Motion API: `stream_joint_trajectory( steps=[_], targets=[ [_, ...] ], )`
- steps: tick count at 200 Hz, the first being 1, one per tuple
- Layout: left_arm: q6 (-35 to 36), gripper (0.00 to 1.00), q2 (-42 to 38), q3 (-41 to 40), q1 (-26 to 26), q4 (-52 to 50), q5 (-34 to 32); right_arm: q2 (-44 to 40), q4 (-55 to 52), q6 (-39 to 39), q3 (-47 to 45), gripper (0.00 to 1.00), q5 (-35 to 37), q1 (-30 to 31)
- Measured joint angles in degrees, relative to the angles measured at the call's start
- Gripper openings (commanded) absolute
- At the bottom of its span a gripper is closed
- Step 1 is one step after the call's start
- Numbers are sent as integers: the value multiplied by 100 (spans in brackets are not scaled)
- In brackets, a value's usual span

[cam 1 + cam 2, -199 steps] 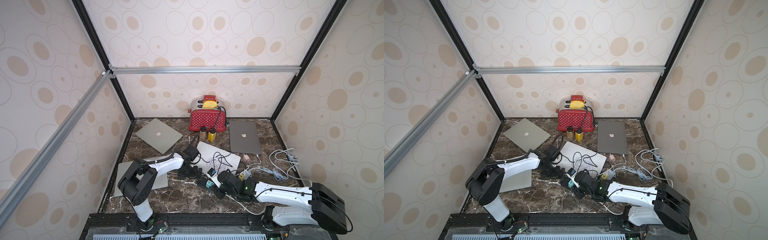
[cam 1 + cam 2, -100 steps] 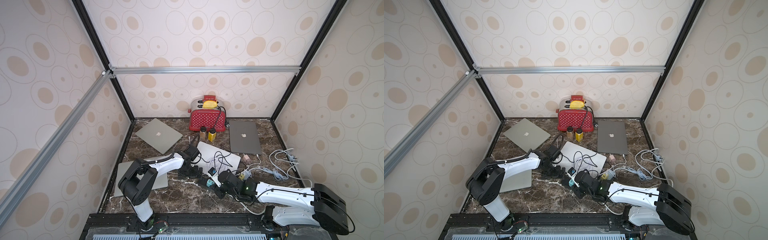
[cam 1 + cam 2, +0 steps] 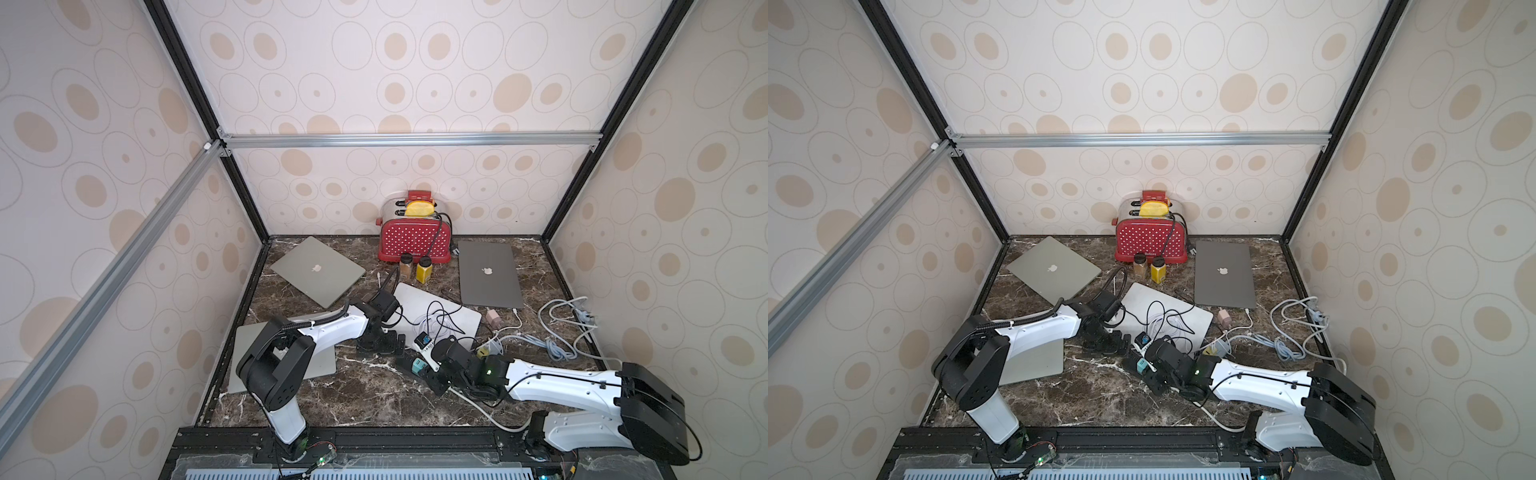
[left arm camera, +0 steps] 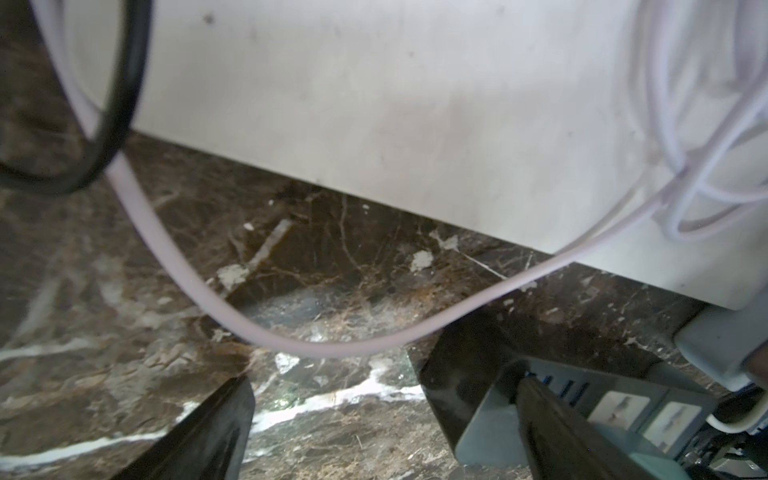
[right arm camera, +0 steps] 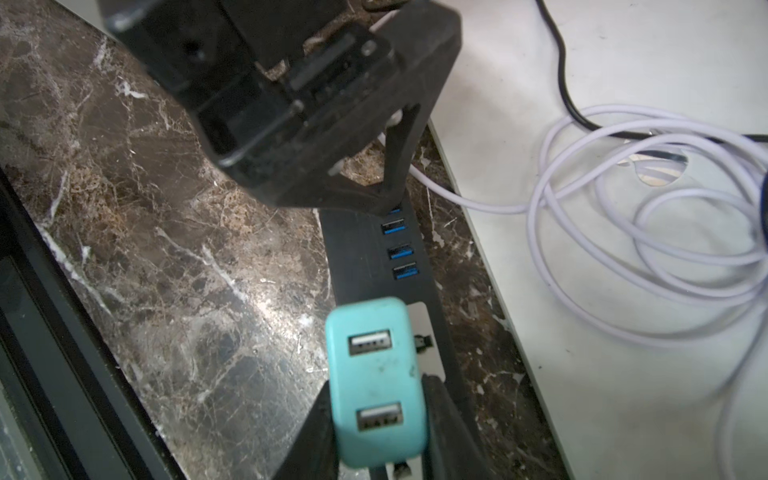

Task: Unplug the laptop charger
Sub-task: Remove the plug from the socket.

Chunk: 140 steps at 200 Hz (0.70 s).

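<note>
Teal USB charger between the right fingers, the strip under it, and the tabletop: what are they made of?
The teal USB charger: moulded plastic by the look, matte, rounded corners, dark scuffs. The power strip: black plastic, dull satin face, blue USB ports. The tabletop: brown marble pattern, white veins, soft sheen; real stone or laminate, cannot tell.

The right gripper [image 3: 424,369] sits at the teal charger block [image 3: 417,366] on the black power strip [image 3: 405,362], which lies on the dark marble tabletop [image 3: 353,395]. The left gripper [image 3: 380,344] points down near the strip, beside the closed white laptop [image 3: 451,309] carrying tangled black and white cables [image 3: 436,322]. A red polka-dot toaster [image 3: 413,243] stands against the back wall
</note>
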Motion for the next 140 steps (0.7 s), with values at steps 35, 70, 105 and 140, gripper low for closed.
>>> stream_joint_trajectory(
  steps=[35,70,105,140],
  targets=[
    [-15,99,0,13,-9,83,-33,20,-481,203,350,0,92,-11],
    [-17,99,20,48,-22,98,-66,20,-592,407,450,0,96,-31],
    [-17,99,35,63,-33,105,-68,17,-608,490,450,0,116,-35],
    [-17,99,90,125,-39,94,-66,17,-608,745,439,0,11,-136]
  ],
)
